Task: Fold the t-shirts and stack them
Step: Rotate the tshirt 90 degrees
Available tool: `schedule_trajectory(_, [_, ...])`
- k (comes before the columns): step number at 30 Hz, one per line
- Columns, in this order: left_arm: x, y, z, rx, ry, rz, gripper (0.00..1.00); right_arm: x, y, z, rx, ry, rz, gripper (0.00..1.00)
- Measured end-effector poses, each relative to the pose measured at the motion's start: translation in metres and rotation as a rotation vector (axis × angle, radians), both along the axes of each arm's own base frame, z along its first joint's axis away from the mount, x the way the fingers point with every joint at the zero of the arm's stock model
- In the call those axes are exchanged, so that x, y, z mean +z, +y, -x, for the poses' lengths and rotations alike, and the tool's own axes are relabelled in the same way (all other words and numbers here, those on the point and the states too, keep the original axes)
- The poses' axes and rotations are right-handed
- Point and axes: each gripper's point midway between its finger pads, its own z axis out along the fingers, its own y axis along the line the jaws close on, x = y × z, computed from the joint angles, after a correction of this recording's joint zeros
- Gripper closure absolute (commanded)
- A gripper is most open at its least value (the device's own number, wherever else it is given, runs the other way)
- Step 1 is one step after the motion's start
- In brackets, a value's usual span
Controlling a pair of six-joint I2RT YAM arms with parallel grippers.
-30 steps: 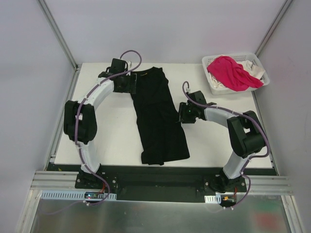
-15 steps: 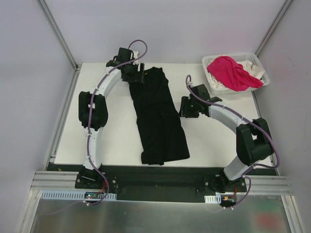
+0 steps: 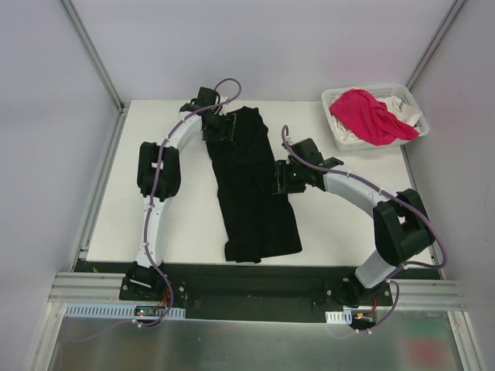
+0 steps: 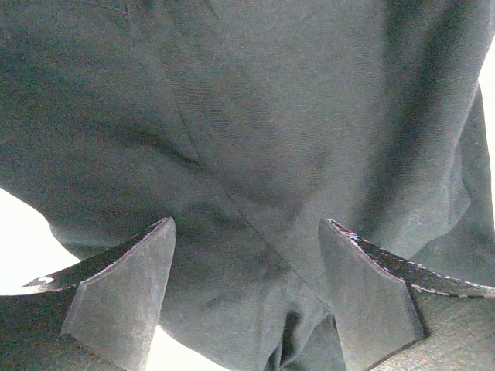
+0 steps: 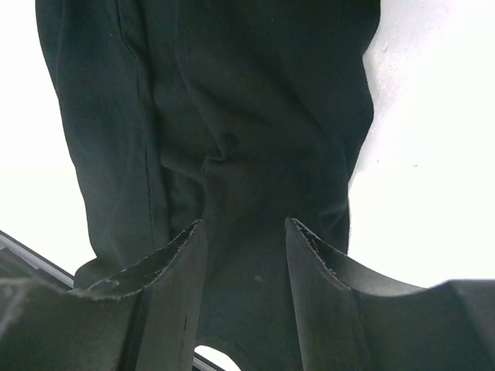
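T-shirts are numbering three: a black shirt [image 3: 251, 189] is lying in a long strip on the white table [image 3: 325, 224]; a pink shirt [image 3: 367, 114] and a white shirt [image 3: 408, 110] are sitting in the one basket [image 3: 348, 141] at two o'clock. The left gripper [image 3: 224, 127] is hovering wide open over the strip's twelve o'clock end, the right gripper [image 3: 280, 179] half open at its three o'clock edge, neither holding cloth

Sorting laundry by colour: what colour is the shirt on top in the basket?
The shirt is bright pink; clearest in the top external view.
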Motion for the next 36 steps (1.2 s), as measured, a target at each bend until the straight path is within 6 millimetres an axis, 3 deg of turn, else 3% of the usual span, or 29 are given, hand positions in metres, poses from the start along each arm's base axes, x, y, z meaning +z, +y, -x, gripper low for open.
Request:
schedule_trajectory(4, [-0.011, -0.001, 0.002, -0.001, 0.024, 0.002, 0.26, 0.002, 0.000, 0.000, 0.002, -0.006, -0.002, 0.53])
schedule_trajectory(23, [-0.017, -0.006, 0.000, 0.014, 0.078, -0.034, 0.26, 0.032, -0.007, 0.000, -0.003, -0.073, -0.027, 0.53])
schedule_trajectory(29, [-0.019, -0.010, 0.009, -0.035, 0.090, -0.059, 0.26, 0.043, -0.014, -0.004, -0.024, -0.098, -0.037, 0.53])
schedule_trajectory(36, [-0.024, -0.014, 0.033, -0.169, 0.121, -0.133, 0.27, 0.053, -0.015, -0.005, -0.031, -0.122, -0.052, 0.53])
